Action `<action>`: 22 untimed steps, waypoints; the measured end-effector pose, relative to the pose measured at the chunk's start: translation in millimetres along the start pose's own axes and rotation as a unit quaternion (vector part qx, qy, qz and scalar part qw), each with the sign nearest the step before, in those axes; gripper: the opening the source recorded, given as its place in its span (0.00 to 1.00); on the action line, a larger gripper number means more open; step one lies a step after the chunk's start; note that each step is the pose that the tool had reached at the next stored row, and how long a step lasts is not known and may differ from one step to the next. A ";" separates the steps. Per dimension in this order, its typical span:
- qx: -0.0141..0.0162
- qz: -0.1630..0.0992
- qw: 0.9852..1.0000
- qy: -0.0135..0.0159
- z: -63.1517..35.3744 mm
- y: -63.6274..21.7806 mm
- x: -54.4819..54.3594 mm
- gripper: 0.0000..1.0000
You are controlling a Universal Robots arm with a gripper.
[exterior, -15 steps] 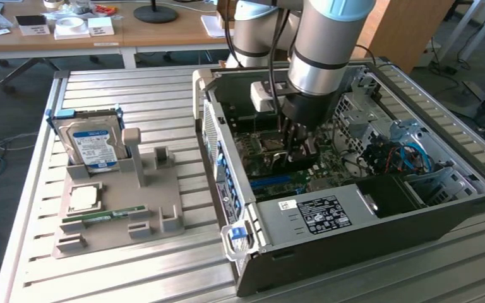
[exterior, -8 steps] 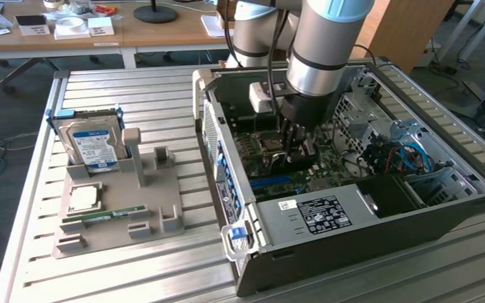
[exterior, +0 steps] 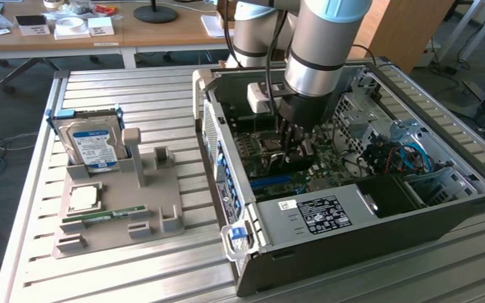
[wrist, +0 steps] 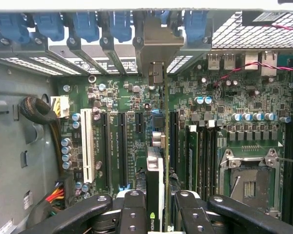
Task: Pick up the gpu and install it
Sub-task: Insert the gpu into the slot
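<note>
A ribbed aluminium desk [exterior: 141, 88] carries an open computer case [exterior: 377, 240] lying on its side, and towards the exterior view's left a grey holder [exterior: 133, 189]. In the holder stand a hard drive [exterior: 91, 142] with a blue label, a processor chip [exterior: 84, 197] and a narrow green memory stick [exterior: 112, 214]. Behind is an office room with a wooden desk [exterior: 74, 38] bearing small boxes and papers, and cables lie on the floor. The robot arm [exterior: 327, 44] reaches straight down into the case. The gpu [wrist: 155, 180] is inside the case, just over the motherboard [wrist: 263, 97], edge-on. It runs in line with the long expansion slots, with its far end towards the rear wall where the blue latches [wrist: 85, 24] sit. The empty processor socket [wrist: 249, 180] lies to one side of it. Whether the card is seated in a slot cannot be told. The card sits directly between the tips of the claw [wrist: 158, 214], which is partly closed. Its dark fingers [wrist: 134, 209] stand on either side of the card and pinch it upright by its flat faces.
</note>
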State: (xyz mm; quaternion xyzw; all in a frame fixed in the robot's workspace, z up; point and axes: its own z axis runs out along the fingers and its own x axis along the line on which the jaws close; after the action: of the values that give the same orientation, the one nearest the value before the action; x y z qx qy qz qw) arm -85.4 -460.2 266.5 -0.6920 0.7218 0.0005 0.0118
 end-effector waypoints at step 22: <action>0.000 0.000 1.000 0.000 6.3 2.8 0.1 0.27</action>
State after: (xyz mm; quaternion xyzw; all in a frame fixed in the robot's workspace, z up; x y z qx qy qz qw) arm -88.0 -460.0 260.2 -0.6917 0.7221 0.0005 0.0117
